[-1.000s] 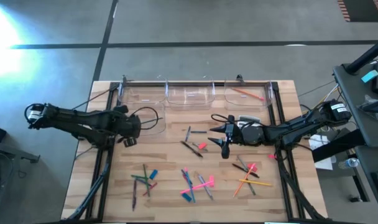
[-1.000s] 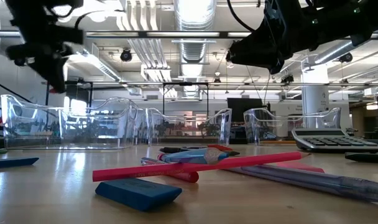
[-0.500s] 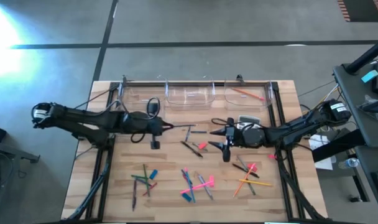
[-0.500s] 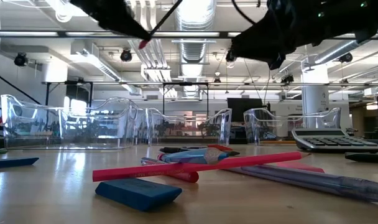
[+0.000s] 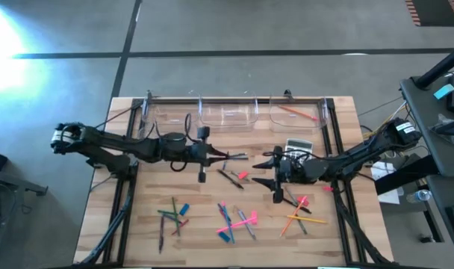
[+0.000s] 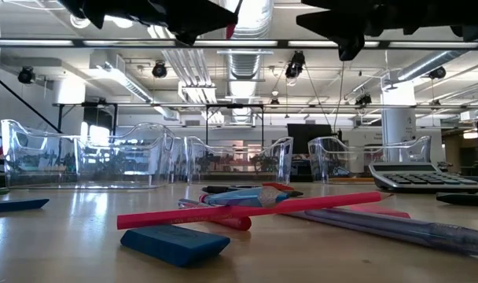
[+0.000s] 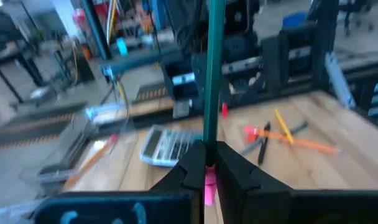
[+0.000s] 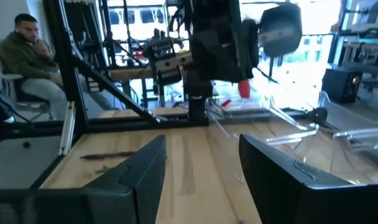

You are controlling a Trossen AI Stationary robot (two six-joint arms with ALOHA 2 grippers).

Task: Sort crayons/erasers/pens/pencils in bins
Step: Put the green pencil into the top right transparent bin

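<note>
Reaching farther over the wooden worktop (image 5: 137, 224) than a second ago, the left tool (image 5: 206, 155) pinches a thin green pencil (image 7: 212, 68) that juts straight ahead of its fingers. Opposite it, the right tool (image 5: 276, 169) hangs spread and empty. Clear plastic bins (image 5: 227, 113) line the far edge, one holding an orange pencil (image 5: 293, 112).

a blue eraser (image 6: 174, 243) lies nearest on the worktop (image 6: 58, 248), a long pink stick (image 6: 251, 211) just behind, clear bins (image 6: 121, 163) beyond.

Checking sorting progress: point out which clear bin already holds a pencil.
The rightmost bin along the table's far edge: an orange pencil lies inside. The other bins look empty.
</note>
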